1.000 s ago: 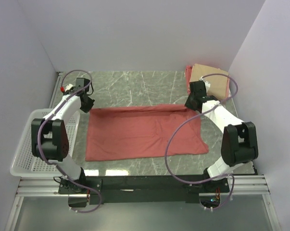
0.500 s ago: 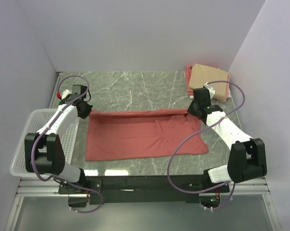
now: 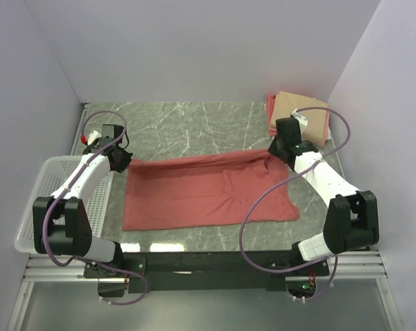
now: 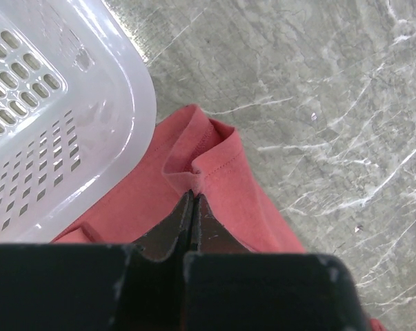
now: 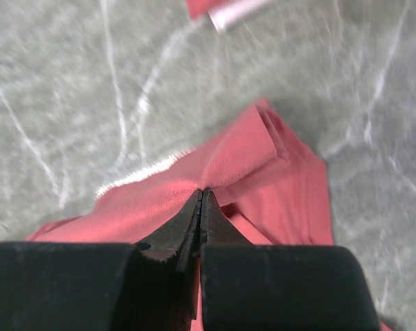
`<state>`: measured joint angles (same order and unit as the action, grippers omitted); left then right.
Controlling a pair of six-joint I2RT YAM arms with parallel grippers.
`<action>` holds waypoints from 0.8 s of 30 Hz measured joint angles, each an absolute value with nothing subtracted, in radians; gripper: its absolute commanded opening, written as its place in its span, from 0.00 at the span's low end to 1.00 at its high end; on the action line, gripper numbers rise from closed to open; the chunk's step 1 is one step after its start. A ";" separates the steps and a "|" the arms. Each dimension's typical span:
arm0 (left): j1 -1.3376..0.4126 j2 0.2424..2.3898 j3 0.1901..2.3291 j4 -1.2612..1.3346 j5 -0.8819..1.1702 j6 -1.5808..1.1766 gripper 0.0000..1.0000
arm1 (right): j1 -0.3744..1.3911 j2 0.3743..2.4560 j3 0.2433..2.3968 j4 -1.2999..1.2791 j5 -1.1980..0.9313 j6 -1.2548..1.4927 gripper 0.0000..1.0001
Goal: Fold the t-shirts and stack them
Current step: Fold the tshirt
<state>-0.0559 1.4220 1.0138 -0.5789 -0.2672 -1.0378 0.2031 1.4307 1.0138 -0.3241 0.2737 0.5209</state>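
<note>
While the salmon-red t-shirt [image 3: 208, 196] lies spread across the middle of the top view, both arms reach to its far edge, one at each corner. At centre left of that frame, the left gripper [image 3: 122, 163] has its jaws pressed together on the shirt's upper-left corner. The left wrist view shows the two dark fingers meeting on a small pinch of hemmed red cloth, which puckers up just past the tips. At centre right, the right gripper [image 3: 275, 152] is likewise clamped on the shirt's upper-right corner. In the right wrist view its fingers close on a raised ridge of red cloth (that frame is somewhat blurred). Between the two grips the far edge of the shirt runs nearly straight from one to the other, and the rest lies on the table [image 3: 194, 124], a grey marbled surface. A crease shows in the cloth right of the middle.

In the upper right of the top view, near the right gripper, a folded tan t-shirt [image 3: 305, 114] rests on a folded pink t-shirt [image 3: 270, 109], whose edge shows along the tan one's left side. At the left edge of the frame the white mesh basket [image 3: 35, 221] sits just beside the red shirt. In the left wrist view its rounded corner fills the upper left, close to the pinched corner.
</note>
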 measured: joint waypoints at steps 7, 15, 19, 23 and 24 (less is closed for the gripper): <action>-0.056 1.425 1.020 -0.579 -0.266 -1.037 0.01 | 0.203 1.494 1.077 -0.323 0.273 0.510 0.00; -0.056 1.424 1.020 -0.581 -0.267 -1.037 0.01 | 0.203 1.457 1.025 -0.323 0.277 0.512 0.00; -0.056 1.408 1.009 -0.581 -0.267 -1.037 0.01 | 0.203 1.385 0.958 -0.330 0.275 0.527 0.00; -0.056 1.372 0.969 -0.583 -0.267 -1.041 0.01 | 0.203 1.317 0.882 -0.320 0.268 0.544 0.00; -0.056 1.364 0.957 -0.583 -0.266 -1.042 0.01 | 0.203 1.308 0.865 -0.320 0.267 0.550 0.00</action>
